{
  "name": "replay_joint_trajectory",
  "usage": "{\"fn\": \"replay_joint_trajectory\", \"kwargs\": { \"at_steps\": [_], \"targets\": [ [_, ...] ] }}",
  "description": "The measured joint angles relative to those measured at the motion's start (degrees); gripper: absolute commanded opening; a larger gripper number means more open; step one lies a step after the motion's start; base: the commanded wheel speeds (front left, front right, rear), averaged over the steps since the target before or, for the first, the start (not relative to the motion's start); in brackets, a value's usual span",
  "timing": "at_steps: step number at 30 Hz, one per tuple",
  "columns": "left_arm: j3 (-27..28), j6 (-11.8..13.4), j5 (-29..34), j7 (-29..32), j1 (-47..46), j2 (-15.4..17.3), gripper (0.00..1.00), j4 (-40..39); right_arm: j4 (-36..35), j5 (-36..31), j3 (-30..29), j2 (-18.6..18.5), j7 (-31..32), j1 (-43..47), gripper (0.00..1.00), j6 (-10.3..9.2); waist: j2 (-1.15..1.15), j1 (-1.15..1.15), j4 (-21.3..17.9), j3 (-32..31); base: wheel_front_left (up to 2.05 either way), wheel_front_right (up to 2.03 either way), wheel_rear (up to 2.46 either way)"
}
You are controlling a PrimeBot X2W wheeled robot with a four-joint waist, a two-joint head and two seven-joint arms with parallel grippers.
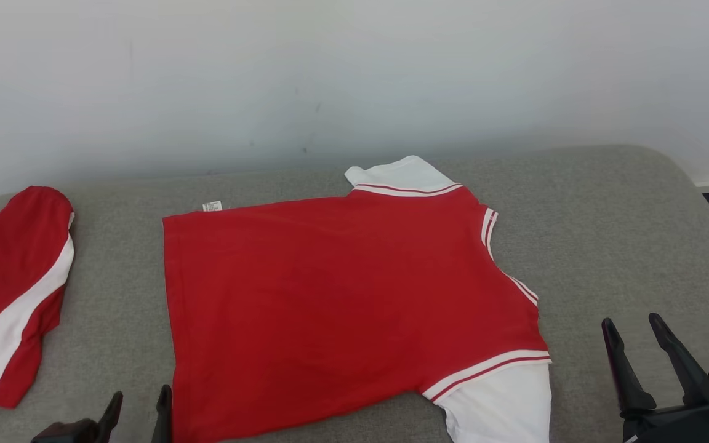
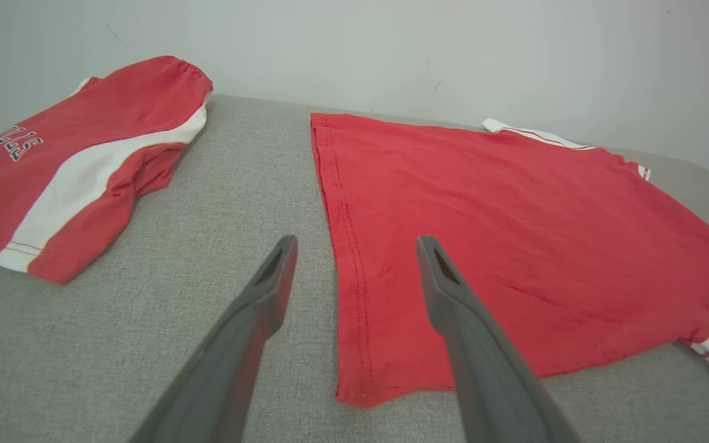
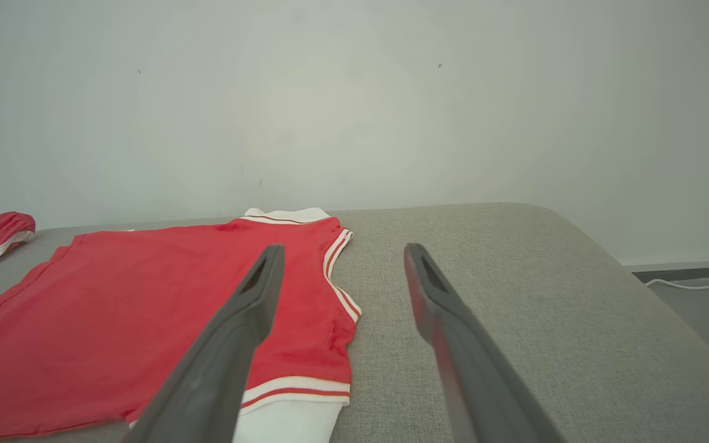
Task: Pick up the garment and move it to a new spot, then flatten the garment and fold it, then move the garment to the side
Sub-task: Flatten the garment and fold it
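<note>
While gaping wide, empty, flanking flattened red shirt (image 1: 342,295): left gripper (image 1: 140,399) at hem (image 1: 170,307), right gripper (image 1: 631,321) by sleeve (image 1: 502,400), presumably lining up a fold.

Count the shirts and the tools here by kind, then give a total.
Shirts: 2, a flat red shirt and a folded red-and-white shirt
Tools: 2, the left tool and the right tool, both open
Total: 4

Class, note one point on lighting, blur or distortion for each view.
Head view: soft, even light, no glare on the red shirt. Left wrist view: wide-angle stretch makes the left gripper loom large. Right wrist view: the wall is brightest centrally, dimmer at the corners.
</note>
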Motion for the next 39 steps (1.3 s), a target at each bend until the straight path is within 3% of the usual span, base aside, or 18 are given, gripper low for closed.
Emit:
{"fn": "replay_joint_trajectory", "kwargs": {
  "at_steps": [8,21,22,23,24,30,39],
  "targets": [
    [-1.6,-2.6,-0.9,4.5,-1.6,1.2,1.0,8.0,-0.6,-0.4,0.6,0.3,0.9,-1.3,1.0,0.0,0.0,0.0,0.1,1.6,0.0,0.0,0.0],
    [-3.3,-5.6,-2.5,7.5,-6.3,0.0,1.0,18.4,-0.3,-1.1,0.2,0.3,1.5,-2.2,1.0,0.0,0.0,0.01,-0.5,3.2,0.0,0.0,0.0],
    [-3.4,-5.6,-2.9,7.5,-6.4,-0.1,0.91,18.9,-0.3,-1.2,0.2,0.3,1.8,-2.4,1.0,0.0,0.0,0.01,-0.5,3.3,0.0,0.0,0.0],
    [-3.4,-5.6,-2.9,7.5,-6.6,-0.2,0.32,19.4,-0.3,-1.2,0.3,0.3,1.9,-2.4,1.0,0.0,0.0,0.0,-0.5,3.3,0.0,0.0,0.0],
    [-3.4,-5.6,-2.9,7.5,-6.8,-0.3,0.0,19.7,-0.4,-1.2,0.3,0.3,1.9,-2.4,1.0,0.0,0.0,0.0,-0.5,3.4,0.0,0.0,0.0],
    [-3.6,-6.0,-2.9,7.2,-8.1,-0.5,0.0,20.5,0.5,-0.6,1.6,0.3,4.8,-2.2,1.0,0.1,0.0,0.01,-0.5,4.2,0.0,0.0,0.0],
    [-3.4,-6.0,-2.9,5.0,-10.6,-0.9,0.0,20.9,4.7,3.5,4.8,-1.2,14.1,-0.1,1.0,2.19,0.0,0.0,0.3,5.0,0.0,0.0,0.0]
  ]
}}
